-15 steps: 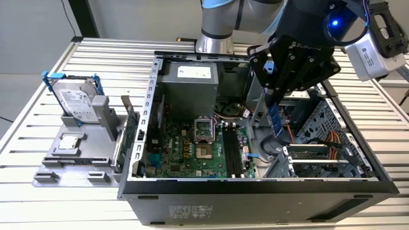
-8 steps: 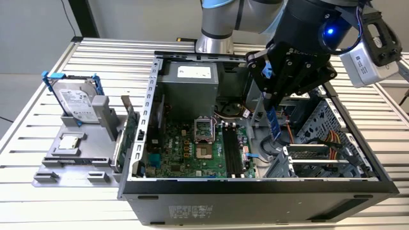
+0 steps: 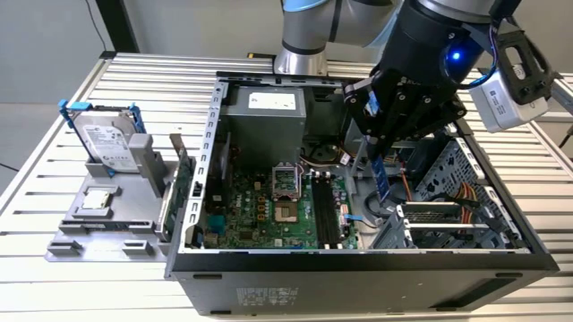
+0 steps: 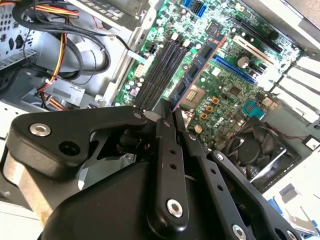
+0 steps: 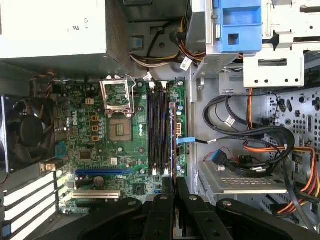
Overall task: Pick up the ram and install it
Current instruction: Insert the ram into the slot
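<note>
The gripper (image 3: 383, 155) hangs over the open computer case (image 3: 358, 263), right of centre in the exterior view, its black fingers (image 3: 394, 127) clamped on the ram (image 3: 382, 180), which hangs upright, a narrow blue strip pointing down into the case. In the second wrist view the ram (image 4: 199, 64) runs as a thin blue edge from between the fingers (image 4: 167, 150) toward the motherboard (image 4: 235, 85), and in the first wrist view the ram (image 5: 173, 145) shows edge-on, lined up just beside the long black memory slots (image 5: 157, 127), above them and not seated. The motherboard (image 3: 268, 208) lies on the case floor with the bare processor socket (image 3: 288, 213) near its middle; the grey power supply (image 3: 264, 111) sits above it in the frame. At the left of the exterior view, on the slatted bench (image 3: 36, 161), a grey tray (image 3: 98, 228) holds a hard drive (image 3: 107, 141) standing on edge and a green expansion card (image 3: 182, 184) close against the case wall.
</note>
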### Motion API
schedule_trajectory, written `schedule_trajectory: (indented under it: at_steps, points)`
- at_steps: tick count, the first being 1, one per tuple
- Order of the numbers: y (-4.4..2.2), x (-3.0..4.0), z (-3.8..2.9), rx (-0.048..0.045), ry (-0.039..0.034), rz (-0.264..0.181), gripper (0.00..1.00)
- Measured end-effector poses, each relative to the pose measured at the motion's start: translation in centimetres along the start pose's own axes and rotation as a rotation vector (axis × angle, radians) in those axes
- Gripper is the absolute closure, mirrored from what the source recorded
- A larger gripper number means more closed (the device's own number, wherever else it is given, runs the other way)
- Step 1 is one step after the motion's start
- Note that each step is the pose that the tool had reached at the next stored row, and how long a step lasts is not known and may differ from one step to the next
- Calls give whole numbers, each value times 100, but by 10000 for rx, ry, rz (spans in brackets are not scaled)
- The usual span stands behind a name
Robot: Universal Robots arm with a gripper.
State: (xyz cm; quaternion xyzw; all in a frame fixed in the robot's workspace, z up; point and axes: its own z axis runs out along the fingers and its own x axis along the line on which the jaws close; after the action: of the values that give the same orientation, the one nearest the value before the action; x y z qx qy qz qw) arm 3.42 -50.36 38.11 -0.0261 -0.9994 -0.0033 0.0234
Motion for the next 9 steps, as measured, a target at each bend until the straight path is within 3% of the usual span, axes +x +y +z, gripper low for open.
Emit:
schedule_trajectory:
  at_steps: [9]
  points:
    - [-1, -8, 161, 3, 0, 4, 100]
